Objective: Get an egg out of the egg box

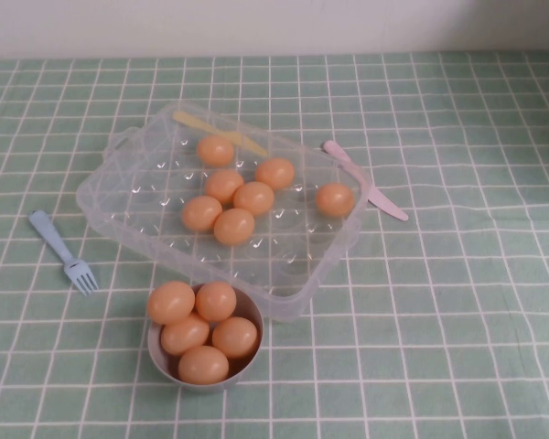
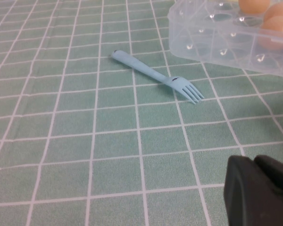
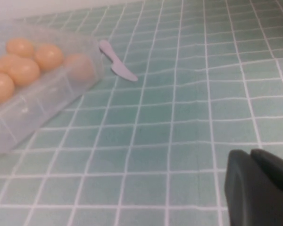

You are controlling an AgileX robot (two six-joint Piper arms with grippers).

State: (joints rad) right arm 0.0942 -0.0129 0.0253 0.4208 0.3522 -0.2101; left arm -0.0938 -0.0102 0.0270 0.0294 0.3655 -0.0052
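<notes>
The egg box [image 1: 119, 197], a clear plastic tray with rounded corners and rows of dimpled wells, lies flat and slightly skewed near the middle of the bench. Seven smooth orange-tan eggs sit in it: six clustered around its middle, and one egg [image 1: 334, 198] apart by its right edge.

Clear glossy plastic egg box [image 1: 119, 197], smooth matt eggs [image 1: 254, 198], matt plastic fork [image 1: 64, 251]

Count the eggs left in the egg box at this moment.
7 in the egg box: six clustered mid-tray around one egg, one apart near the right wall. Five more fill the grey bowl. None looks hidden.
</notes>
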